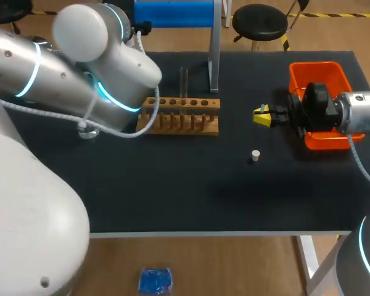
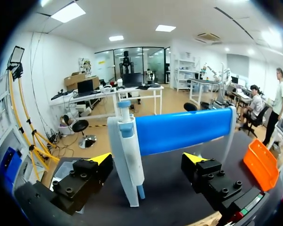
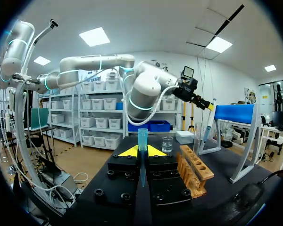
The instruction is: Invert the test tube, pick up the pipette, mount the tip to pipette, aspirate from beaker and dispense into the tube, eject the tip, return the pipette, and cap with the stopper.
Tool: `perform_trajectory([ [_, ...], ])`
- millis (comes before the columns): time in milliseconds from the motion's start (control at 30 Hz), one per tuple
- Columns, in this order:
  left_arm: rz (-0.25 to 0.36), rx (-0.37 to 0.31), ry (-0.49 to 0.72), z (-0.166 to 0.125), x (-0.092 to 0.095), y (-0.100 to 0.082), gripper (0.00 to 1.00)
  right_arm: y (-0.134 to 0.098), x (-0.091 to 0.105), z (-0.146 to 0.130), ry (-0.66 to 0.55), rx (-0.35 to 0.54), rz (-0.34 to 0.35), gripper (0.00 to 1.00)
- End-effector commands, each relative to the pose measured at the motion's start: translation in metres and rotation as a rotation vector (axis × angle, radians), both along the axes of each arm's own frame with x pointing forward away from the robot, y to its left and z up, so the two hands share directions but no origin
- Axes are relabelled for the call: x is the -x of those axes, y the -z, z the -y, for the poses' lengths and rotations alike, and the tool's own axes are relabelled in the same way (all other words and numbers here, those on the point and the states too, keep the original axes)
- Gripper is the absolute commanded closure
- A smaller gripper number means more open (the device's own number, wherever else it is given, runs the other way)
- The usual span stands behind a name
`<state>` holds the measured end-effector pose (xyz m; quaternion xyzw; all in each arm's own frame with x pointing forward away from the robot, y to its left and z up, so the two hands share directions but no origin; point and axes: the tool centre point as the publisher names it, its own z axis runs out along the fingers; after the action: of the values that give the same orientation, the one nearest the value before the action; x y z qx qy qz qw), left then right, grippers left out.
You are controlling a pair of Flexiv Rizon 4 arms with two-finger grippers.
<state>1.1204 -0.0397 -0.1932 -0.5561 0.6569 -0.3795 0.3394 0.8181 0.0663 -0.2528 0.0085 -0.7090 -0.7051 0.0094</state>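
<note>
The white pipette (image 2: pixel 127 155) with its blue top hangs on the blue-topped stand (image 2: pixel 184 129). It sits between the wide-open fingers of my left gripper (image 2: pixel 148 165), nearer one finger, and neither finger touches it. My right gripper (image 3: pixel 141 151) is shut on a blue pipette tip (image 3: pixel 142 140) that stands upright between its yellow tips; in the head view this gripper (image 1: pixel 262 116) hovers right of the wooden rack (image 1: pixel 182 114). A clear test tube (image 1: pixel 184 80) stands upright in the rack. The white stopper (image 1: pixel 254 155) lies on the dark table. The beaker (image 3: pixel 167 143) stands left of the rack.
An orange bin (image 1: pixel 317 77) sits at the table's right, partly under my right wrist. My left arm (image 1: pixel 80 68) covers the table's far left. The stand's metal post (image 1: pixel 213 55) rises just behind the rack.
</note>
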Motion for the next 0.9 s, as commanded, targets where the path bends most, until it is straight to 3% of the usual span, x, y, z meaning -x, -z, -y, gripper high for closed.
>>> perform_trajectory([
  [33, 0.002, 0.0, -0.02, 0.007, -0.008, 0.003, 0.04, 0.0, 0.001, 0.0, 0.001, 0.001, 0.001, 1.0],
  [900, 0.014, 0.014, -0.074, 0.001, -0.031, 0.014, 0.0, 0.0, 0.001, 0.0, 0.001, 0.001, 0.001, 1.0],
])
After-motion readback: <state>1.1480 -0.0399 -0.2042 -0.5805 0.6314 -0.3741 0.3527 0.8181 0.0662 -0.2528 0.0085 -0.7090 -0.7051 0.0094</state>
